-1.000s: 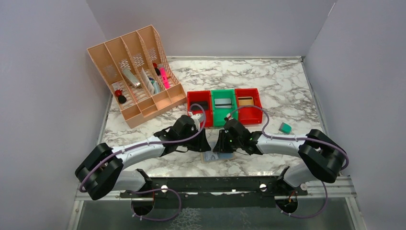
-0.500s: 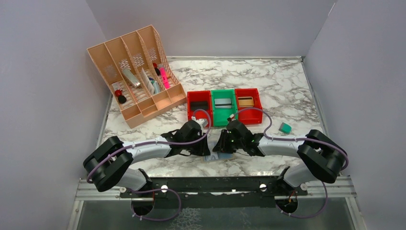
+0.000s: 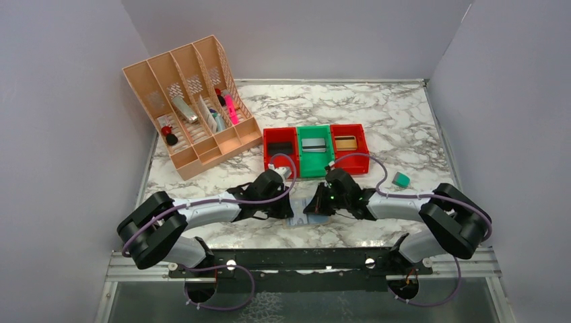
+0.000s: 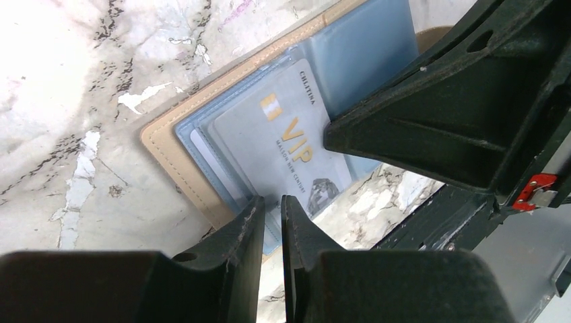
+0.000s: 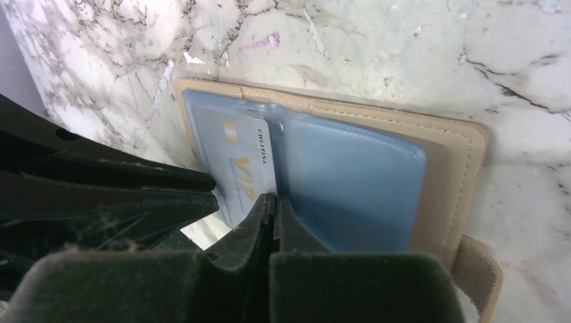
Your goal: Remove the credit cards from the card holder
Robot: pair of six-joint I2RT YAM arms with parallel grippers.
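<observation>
The card holder [image 3: 301, 221] lies open on the marble between my two grippers, with a tan border [image 4: 176, 158] and pale blue panels [image 5: 350, 182]. A silver VIP credit card [image 4: 283, 138] sticks partway out of its left panel toward the middle fold. My left gripper [image 4: 271, 202] hovers at the card's near corner, a narrow gap between its jaws and nothing clearly held. My right gripper [image 5: 273, 200] is shut, its tips on the fold beside the card [image 5: 246, 171]; whether it pinches anything is hidden. Both grippers, left [image 3: 289, 210] and right [image 3: 314, 207], nearly touch.
Behind the holder stand a red bin [image 3: 279, 152], a green bin [image 3: 314, 159] and another red bin [image 3: 350, 159], each with a card inside. A peach desk organizer [image 3: 192, 108] stands at the far left. A small teal object [image 3: 401, 179] lies right.
My left arm has come down at the holder and its jaws have narrowed. My right gripper's jaws have closed and it has shifted slightly right.
</observation>
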